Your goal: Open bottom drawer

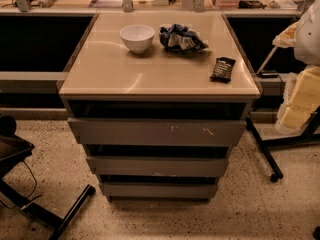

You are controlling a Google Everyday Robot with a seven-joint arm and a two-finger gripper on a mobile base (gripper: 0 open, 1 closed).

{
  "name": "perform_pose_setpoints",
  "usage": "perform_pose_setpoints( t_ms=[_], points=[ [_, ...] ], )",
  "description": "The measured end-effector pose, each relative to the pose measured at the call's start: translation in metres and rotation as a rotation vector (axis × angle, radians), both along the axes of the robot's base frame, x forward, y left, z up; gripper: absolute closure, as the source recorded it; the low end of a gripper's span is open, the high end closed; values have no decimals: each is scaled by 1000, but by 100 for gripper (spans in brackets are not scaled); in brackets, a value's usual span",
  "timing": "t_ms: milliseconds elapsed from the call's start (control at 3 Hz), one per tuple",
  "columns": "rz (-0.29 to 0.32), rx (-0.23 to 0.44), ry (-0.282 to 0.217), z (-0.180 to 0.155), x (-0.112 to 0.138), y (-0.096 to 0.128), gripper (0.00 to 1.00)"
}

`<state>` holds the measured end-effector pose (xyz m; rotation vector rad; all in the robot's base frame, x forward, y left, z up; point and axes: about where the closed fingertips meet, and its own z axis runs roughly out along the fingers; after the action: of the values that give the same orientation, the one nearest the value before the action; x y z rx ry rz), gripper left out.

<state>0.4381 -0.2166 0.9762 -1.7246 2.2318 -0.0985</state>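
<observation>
A beige-topped cabinet (100,74) stands in the middle of the camera view with three grey handleless drawers stacked under it. The bottom drawer (159,190) is the lowest and narrowest-looking, with a plain flat front just above the floor. A dark gap shows above it and none of its inside can be seen. Above it is the middle drawer (157,166) with a pale chip on its lower edge, and the top drawer (157,132) with white scratches. My right gripper is partly in view at the right edge.
On the cabinet top are a white bowl (137,37), a crumpled blue-and-white bag (181,38) and a dark snack bar (223,69). A black stand leg (70,214) crosses the floor at the left. A black wheeled frame (265,154) stands at the right.
</observation>
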Motion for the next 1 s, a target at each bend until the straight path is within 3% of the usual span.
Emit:
perform_pose_setpoints(
  t_ms=[667,1000],
  points=[
    [21,-1,-14,0,-1,3,0],
    [98,-1,-43,-18,-12,7,0]
  ],
)
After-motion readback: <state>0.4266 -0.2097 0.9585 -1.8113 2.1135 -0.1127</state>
